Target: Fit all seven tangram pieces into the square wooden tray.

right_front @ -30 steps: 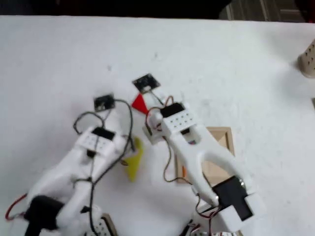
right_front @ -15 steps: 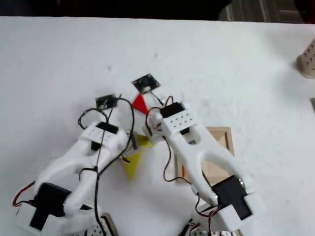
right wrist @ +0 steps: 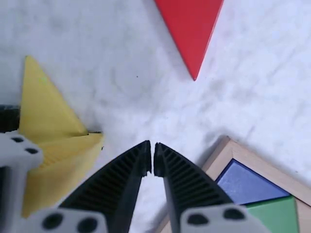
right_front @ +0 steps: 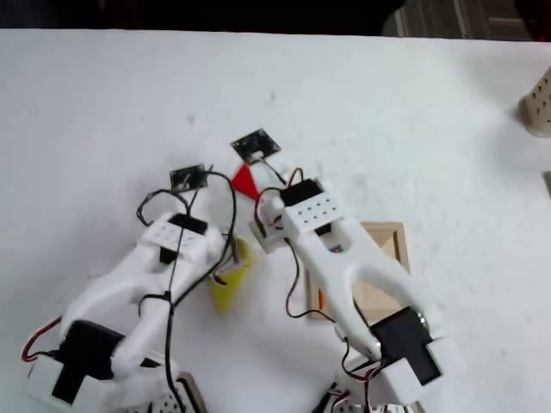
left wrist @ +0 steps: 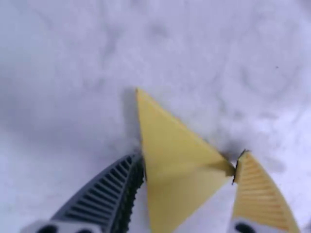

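Over the last second the left arm (right_front: 129, 284) has swung round at its base, and the yellow triangle (right_front: 225, 291) under its wrist has drifted slightly leftward with it, while the right arm (right_front: 344, 258) and the red triangle (right_front: 244, 181) have kept their places. Starting from the left, the left hand (left wrist: 189, 160) is clamped on that yellow triangle, with a grey ribbed finger (left wrist: 112, 194) against one edge and a yellow ribbed finger (left wrist: 257, 194) against the opposite corner. One sharp corner of the piece points away over the white tabletop (right_front: 103, 95), and from where I stand I can't tell whether the piece rests on the surface or is lifted clear. Just beyond it the red triangle lies flat between the two wrists, apart from the yellow one. Next along, the right hand (right wrist: 150, 148) hovers over bare tabletop with its black ribbed fingers (right wrist: 121, 179) drawn together, only a hairline gap at the tips, holding nothing. The yellow triangle is near on one side of it and the red triangle lies ahead. The square wooden tray (right_front: 392, 231) sits to the right, partly under the right arm, its corner close to that hand. Inside that corner a blue piece (right wrist: 245, 184) and a green piece (right wrist: 279, 213) lie touching. At the far right edge a pale perforated block (right_front: 540, 103) stands well apart
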You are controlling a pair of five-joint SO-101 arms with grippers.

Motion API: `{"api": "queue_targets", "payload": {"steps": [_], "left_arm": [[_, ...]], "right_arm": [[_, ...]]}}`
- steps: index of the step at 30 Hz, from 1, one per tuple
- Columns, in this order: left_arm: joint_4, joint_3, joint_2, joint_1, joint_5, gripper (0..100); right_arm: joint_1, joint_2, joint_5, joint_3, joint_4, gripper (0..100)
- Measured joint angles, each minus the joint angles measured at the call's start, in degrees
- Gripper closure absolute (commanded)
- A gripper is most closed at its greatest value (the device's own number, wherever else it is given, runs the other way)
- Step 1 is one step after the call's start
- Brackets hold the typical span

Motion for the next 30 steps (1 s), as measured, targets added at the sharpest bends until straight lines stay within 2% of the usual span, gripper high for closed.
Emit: {"api": "queue_targets", "payload": {"steps": [9,19,28,30], "left_arm": [[1.4,-1.2,1.9,0.2,-4.7,69],[11.4,-13.5,13.7,-0.1,-5.0,69],[8.8,-10.0,10.1,0.1,-5.2,69],[7.3,-8.0,8.1,0.2,-6.3,74]], "right_arm": [[0.0,0.0,0.0,0.0,0.0,98.1],[0.0,0.0,0.0,0.0,0.0,98.1],[0.0,0.0,0.0,0.0,0.4,98.1],[0.0,0.0,0.0,0.0,0.4,98.1]]}}
